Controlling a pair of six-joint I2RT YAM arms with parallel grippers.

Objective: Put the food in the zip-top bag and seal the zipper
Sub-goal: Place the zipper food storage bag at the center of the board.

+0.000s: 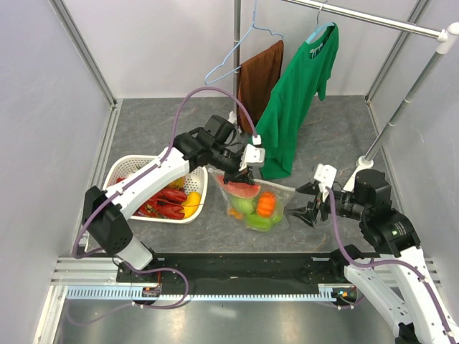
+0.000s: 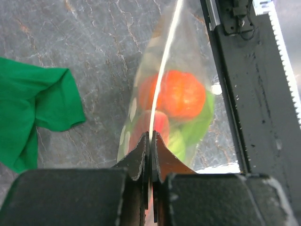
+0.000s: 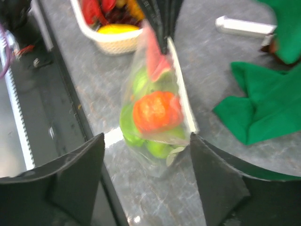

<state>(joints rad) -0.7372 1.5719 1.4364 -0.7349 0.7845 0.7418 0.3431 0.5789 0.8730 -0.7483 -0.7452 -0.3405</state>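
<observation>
Landmark: the white basket point(image 1: 203, 190), on the gray desk point(image 1: 158, 122). Everything below is placed off it.
Black rail point(image 1: 237, 261): runs along the desk's near edge, nearer than the basket.
Right end effector point(image 1: 295, 203): well off to the basket's right, roughly level with its near half, fingers spread wide. In the wrist view the bag's end shows between them. Whether they touch it is honestly hard to say.
Zip-top bag point(image 1: 282, 199): hangs from the left gripper above the desk, just right of the basket. It's clear plastic with white dots.
Food in the bag: watermelon slice point(image 1: 242, 190) at the end closest to the basket, orange fruit point(image 1: 266, 204) a bit further right, green fruits point(image 1: 259, 221) packed around them.
Food in the basket: red lobsters point(image 1: 166, 201), plus a yellow piece point(image 1: 191, 203) against its right wall.
Zipper point(image 2: 163, 70): thin whitish strip along the bag's upper edge.
Left end effector point(image 1: 240, 174): just off the basket's far-right corner, clamped tight on the zipper.
Green T-shirt point(image 1: 297, 93): hangs beyond the basket and to its right, hem down at the desk.
Brown cloth point(image 1: 259, 72): hangs beside the T-shirt, also beyond the basket.
</observation>
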